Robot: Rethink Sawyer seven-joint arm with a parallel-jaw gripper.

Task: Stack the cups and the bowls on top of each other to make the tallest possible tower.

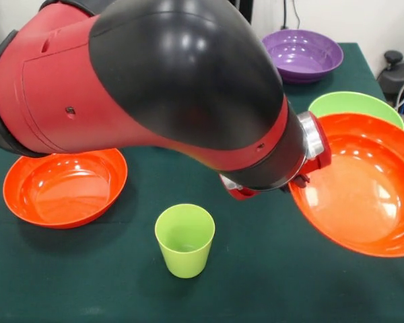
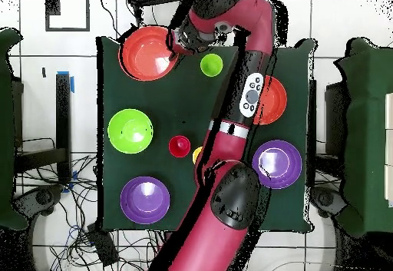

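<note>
Orange bowl [image 1: 363, 195] held tilted at gripper [image 1: 303, 176], rim gripped, it seems, w/ jaws hidden behind the wrist. Light green cup [image 1: 184, 240] stands upright, empty, on tabletop [image 1: 269, 282], beside and lower; bowl must shift across over it. Green bowl [image 1: 355, 105] behind, 2nd orange bowl [image 1: 65, 187] empty.

Green-clothed table [image 2: 192, 99] on white tiled floor [image 2: 84, 18]

This looks like a robotics lab: a red and black arm [image 2: 230, 141] works over a counter [image 2: 169, 91] draped in dark green cloth, on a white tiled floor [image 2: 84, 14] strewn with loose cables [image 2: 77, 206].
</note>
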